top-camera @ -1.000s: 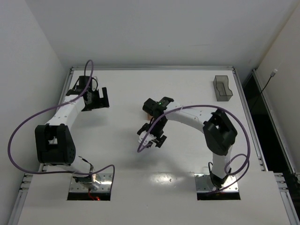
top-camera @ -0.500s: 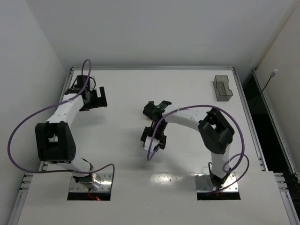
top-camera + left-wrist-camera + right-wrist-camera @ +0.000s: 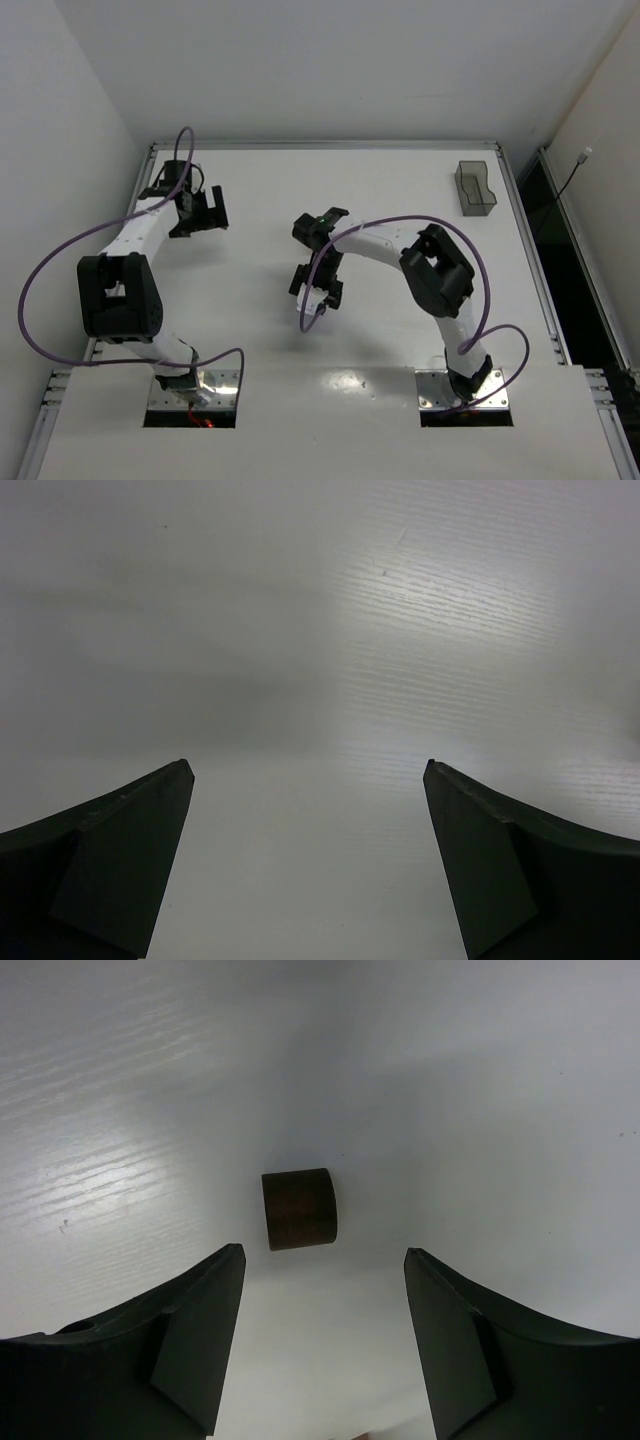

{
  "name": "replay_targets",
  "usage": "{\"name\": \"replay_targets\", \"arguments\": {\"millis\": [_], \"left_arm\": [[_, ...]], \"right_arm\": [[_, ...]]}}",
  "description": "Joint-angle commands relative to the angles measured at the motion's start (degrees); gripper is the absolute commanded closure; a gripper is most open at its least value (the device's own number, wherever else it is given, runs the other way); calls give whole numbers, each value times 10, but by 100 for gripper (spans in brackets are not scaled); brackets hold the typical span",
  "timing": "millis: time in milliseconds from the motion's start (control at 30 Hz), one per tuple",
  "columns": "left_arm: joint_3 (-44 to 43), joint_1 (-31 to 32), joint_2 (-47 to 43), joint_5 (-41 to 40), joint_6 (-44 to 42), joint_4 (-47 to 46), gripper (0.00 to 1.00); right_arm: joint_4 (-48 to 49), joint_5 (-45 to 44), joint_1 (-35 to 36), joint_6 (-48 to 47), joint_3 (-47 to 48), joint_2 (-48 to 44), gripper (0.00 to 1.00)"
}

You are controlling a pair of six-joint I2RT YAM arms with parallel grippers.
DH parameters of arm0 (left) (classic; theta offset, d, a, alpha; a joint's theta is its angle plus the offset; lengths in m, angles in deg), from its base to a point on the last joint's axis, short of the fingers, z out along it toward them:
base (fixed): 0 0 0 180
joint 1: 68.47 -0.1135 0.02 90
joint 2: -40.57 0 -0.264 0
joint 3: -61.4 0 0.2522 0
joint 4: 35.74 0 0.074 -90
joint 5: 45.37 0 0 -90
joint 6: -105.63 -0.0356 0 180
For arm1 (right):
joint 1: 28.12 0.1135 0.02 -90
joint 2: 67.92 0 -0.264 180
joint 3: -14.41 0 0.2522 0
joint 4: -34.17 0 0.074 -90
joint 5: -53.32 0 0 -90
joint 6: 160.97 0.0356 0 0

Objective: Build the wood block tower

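Left arm point(image 3: 140, 238) and right arm point(image 3: 382, 245): white link shells, black joint housings. A purple cable point(image 3: 40, 290) runs along each arm. Fingers point(image 3: 110, 870) are dark, matte, wedge-shaped. Green indicator light point(image 3: 323, 213) shows at right wrist.

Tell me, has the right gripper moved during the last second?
Yes. The right gripper shifted left, farther from the grey tray.

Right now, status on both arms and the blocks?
Left gripper open, empty. Right gripper open, dark brown block lying ahead, untouched. No tower visible. Nothing blocking it.
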Motion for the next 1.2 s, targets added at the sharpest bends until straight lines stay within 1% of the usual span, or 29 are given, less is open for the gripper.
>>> {"name": "replay_targets", "arguments": {"millis": [0, 167, 200, 433, 667, 833, 1000, 1167], "left_arm": [[-25, -13, 2, 0, -4, -5, 0], [-30, -24, 13, 6, 1, 0, 0], [-30, -24, 13, 11, 1, 0, 0], [-35, -24, 24, 11, 1, 0, 0], [-41, -29, 30, 16, 1, 0, 0], [-41, -35, 35, 16, 1, 0, 0], [-41, -35, 40, 16, 6, 0, 0], [-46, -35, 46, 16, 6, 0, 0]], "right_arm": [[-41, 21, 2, -40, 31, 15, 39], [-47, 16, 2, -52, 31, 20, 39], [-47, 16, 2, -52, 31, 21, 40], [-47, 16, 2, -52, 31, 31, 40], [-30, 16, 7, -52, 31, 36, 40], [-30, 16, 13, -52, 37, 47, 41], [-25, 11, 13, -52, 37, 47, 45], [-47, 11, 18, -52, 66, 63, 46]]}}
